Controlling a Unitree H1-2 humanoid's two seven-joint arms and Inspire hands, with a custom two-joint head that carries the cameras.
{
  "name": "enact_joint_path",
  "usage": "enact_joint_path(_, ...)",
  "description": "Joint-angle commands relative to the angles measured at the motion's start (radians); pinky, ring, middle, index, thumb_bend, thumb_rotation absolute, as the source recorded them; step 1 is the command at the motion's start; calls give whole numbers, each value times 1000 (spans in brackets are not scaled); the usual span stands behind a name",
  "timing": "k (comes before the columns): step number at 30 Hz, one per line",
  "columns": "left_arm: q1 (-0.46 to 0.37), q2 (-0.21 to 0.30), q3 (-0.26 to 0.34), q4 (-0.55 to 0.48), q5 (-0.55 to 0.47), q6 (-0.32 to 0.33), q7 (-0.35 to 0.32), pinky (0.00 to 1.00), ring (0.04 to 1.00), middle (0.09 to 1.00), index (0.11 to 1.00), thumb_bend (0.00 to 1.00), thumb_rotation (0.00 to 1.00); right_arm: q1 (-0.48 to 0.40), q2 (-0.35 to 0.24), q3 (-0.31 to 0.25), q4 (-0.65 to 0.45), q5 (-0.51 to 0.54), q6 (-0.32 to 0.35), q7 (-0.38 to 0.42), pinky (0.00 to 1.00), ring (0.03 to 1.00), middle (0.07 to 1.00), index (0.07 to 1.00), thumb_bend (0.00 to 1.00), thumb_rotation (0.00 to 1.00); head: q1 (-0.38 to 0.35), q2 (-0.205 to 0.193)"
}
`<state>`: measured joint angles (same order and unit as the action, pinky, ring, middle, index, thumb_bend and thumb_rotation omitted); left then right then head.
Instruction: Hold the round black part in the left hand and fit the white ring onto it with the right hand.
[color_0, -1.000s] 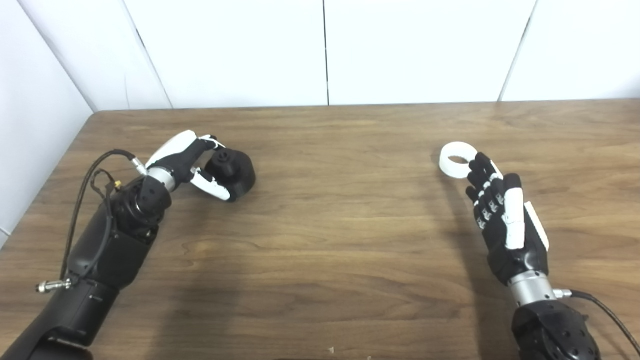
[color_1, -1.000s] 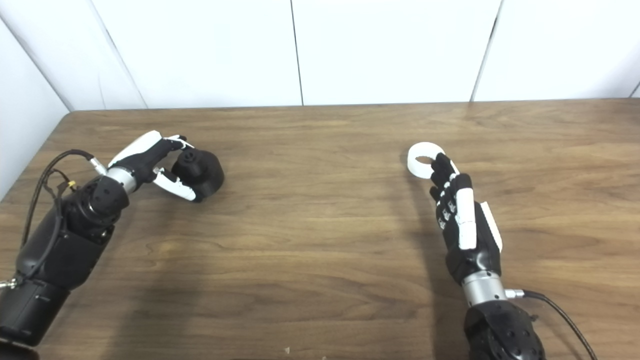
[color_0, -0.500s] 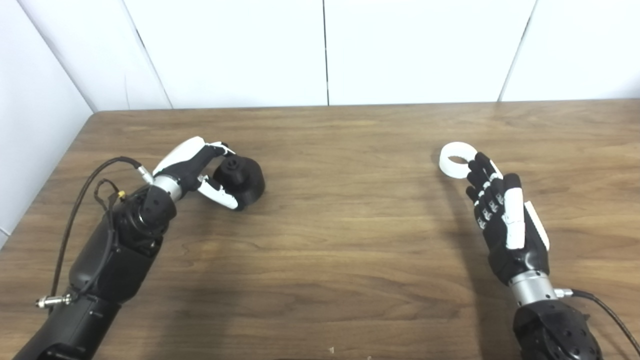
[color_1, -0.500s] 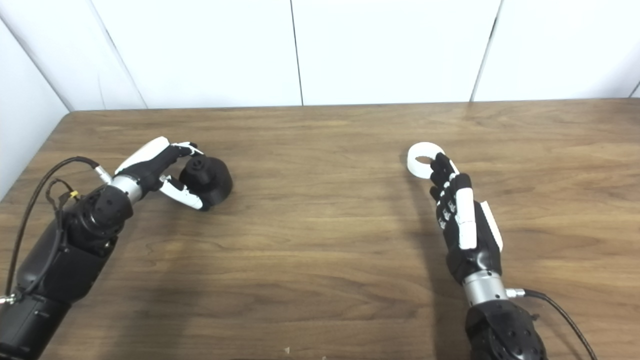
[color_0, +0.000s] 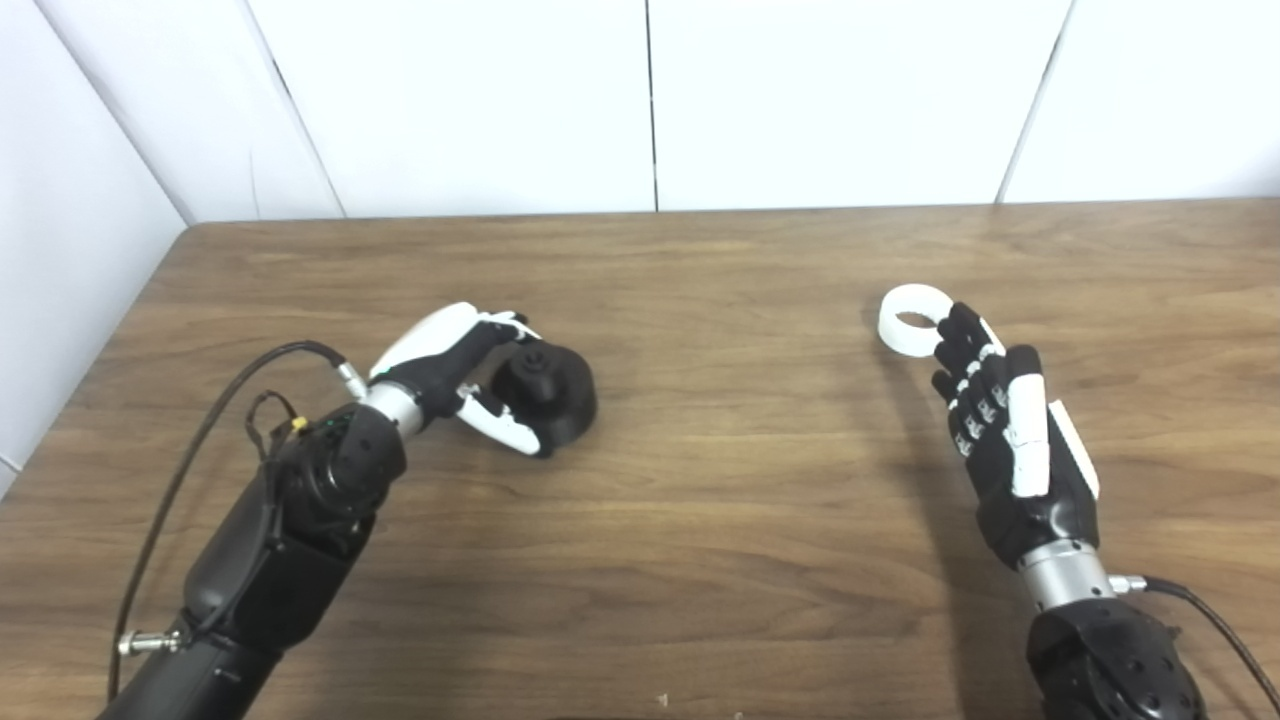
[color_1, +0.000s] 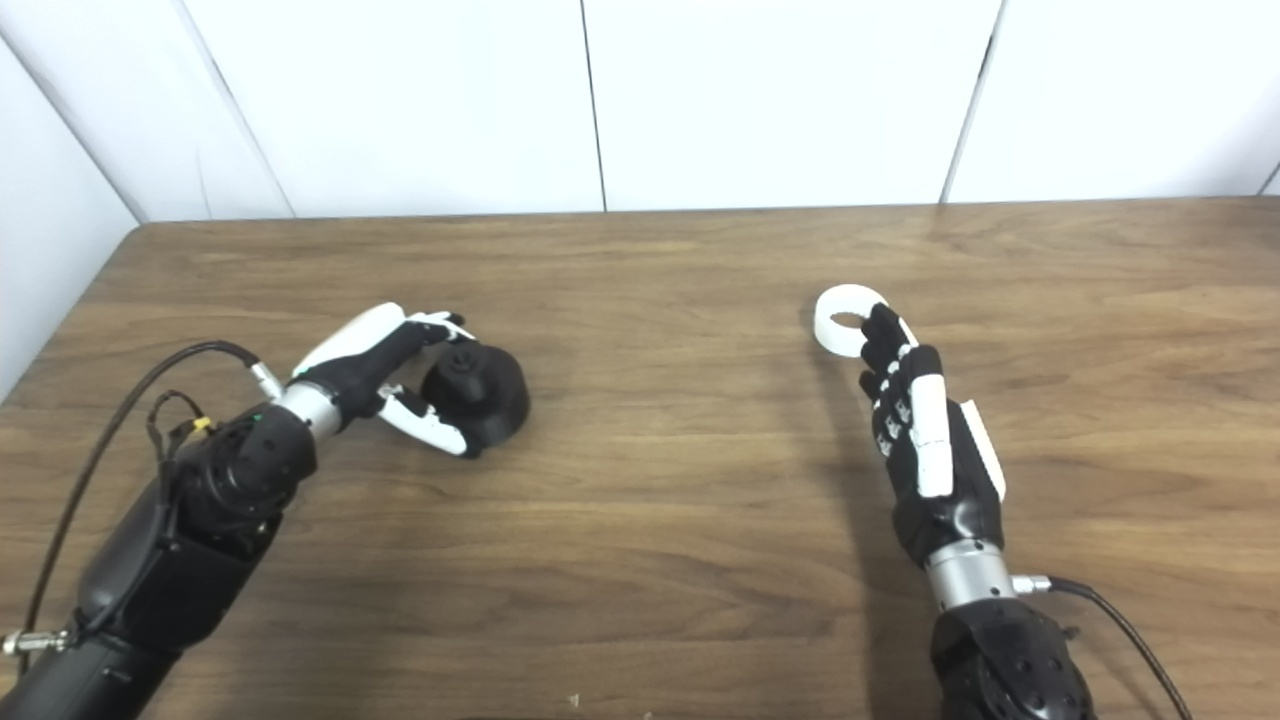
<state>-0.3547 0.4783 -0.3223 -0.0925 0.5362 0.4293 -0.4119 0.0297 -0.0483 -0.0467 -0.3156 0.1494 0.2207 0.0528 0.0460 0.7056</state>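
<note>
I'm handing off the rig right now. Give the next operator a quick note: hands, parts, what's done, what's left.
Left hand: shut on the round black part, low over the table, left of centre.
Right hand: fingers reach the white ring; whether they grip it cannot be told. The ring seems to lie on the table.
Done: black part grasped.
Left: secure the ring, bring the parts together, fit the ring on.

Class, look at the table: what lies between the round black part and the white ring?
Nothing: between the round black part in the left hand and the white ring there is only bare wooden tabletop. Both eye views show it.
</note>
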Motion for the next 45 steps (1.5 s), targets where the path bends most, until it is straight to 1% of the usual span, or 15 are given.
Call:
enact_joint_path(1,-11,7,-15,-45,16,-19,-13,907,1000,961,706,835,158,-14,3,5,-47,2,-14,1,1000,985,961,949,645,1000,0,1)
enact_joint_path(5,9,-10,-40,-94,18,-30,-29,911,1000,966,702,835,159,-9,3,7,-52,6,-11,5,1000,993,965,958,640,1000,2,4)
enact_joint_path(10,31,-40,-74,-130,33,-51,-31,900,1000,971,700,853,177,-3,9,10,-60,8,-2,4,1000,998,968,962,644,1000,-4,7)
enact_joint_path(15,51,-58,-109,-169,55,-57,-49,925,1000,981,707,845,185,-1,14,9,-64,12,1,0,1000,999,968,959,647,1000,-8,10)
enact_joint_path(18,71,-69,-129,-193,67,-64,-56,905,1000,983,709,844,184,-2,10,5,-61,13,-5,1,1000,996,969,960,640,1000,-7,10)
enact_joint_path(21,95,-79,-144,-213,68,-89,-55,886,1000,981,703,844,176,-2,9,3,-60,10,-9,-1,1000,988,964,955,631,1000,-10,12)
enact_joint_path(25,118,-101,-165,-236,82,-97,-56,904,1000,984,702,834,180,0,10,4,-61,10,-3,-1,1000,988,965,953,633,1000,-11,12)
enact_joint_path(28,135,-123,-182,-239,94,-108,-55,919,1000,984,699,846,188,-1,17,4,-67,12,4,-6,1000,989,964,952,641,1000,-19,14)
enact_joint_path(31,147,-135,-188,-243,100,-116,-58,919,1000,985,695,850,187,-1,18,5,-75,8,15,-10,1000,985,958,950,652,1000,-25,16)
enact_joint_path(33,156,-140,-190,-247,103,-119,-59,918,1000,986,698,848,186,-2,14,4,-73,-1,9,-12,1000,979,953,940,652,1000,-25,16)
enact_joint_path(39,179,-141,-199,-264,120,-122,-68,937,1000,987,708,846,188,-5,7,0,-79,1,18,-13,1000,984,958,941,650,1000,-25,20)
enact_joint_path(45,195,-147,-191,-269,120,-125,-73,938,1000,989,709,842,189,-10,0,-5,-90,3,35,-14,1000,976,954,934,639,1000,-27,23)
